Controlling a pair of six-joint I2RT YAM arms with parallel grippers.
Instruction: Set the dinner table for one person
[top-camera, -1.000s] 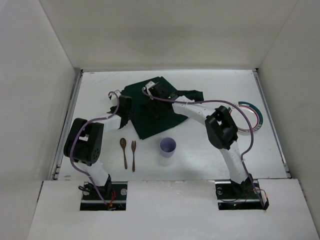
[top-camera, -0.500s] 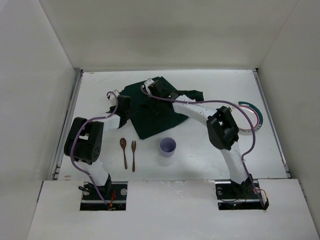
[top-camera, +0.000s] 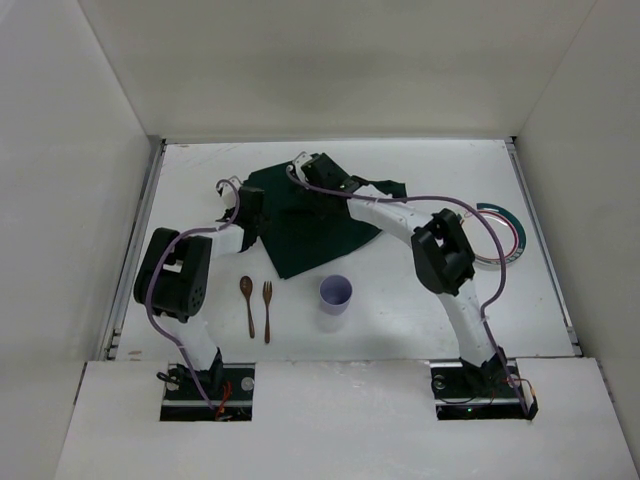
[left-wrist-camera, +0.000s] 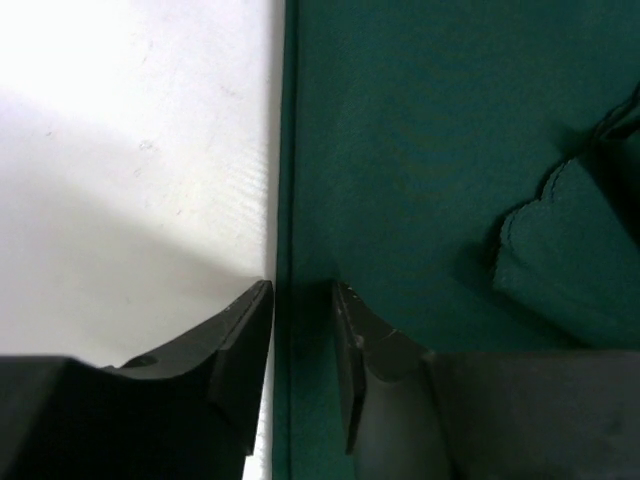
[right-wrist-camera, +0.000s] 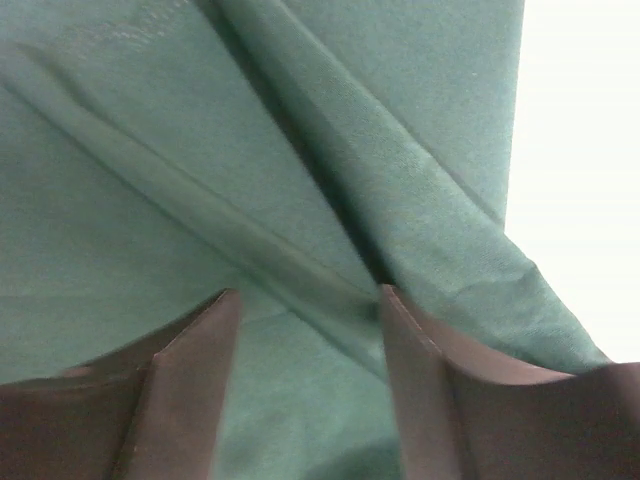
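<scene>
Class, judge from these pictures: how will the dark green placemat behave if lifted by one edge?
Probably floppy: the placemat lies in soft folds, so it should drape, not stay flat. Likely light, as its edge lies thin against the dinner table. It may drag across that smooth top.

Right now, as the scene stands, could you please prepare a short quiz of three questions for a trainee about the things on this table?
1. True or false: the purple cup stands on the green placemat.
2. Fill in: in the top view, the plate lies near the ___ edge of the table.
3. Choose one: what lies just left of the fork? A) the wooden spoon B) the purple cup C) the plate

Key: 1. False, it stands on the bare table, apart from the placemat. 2. Right. 3. A.
</scene>
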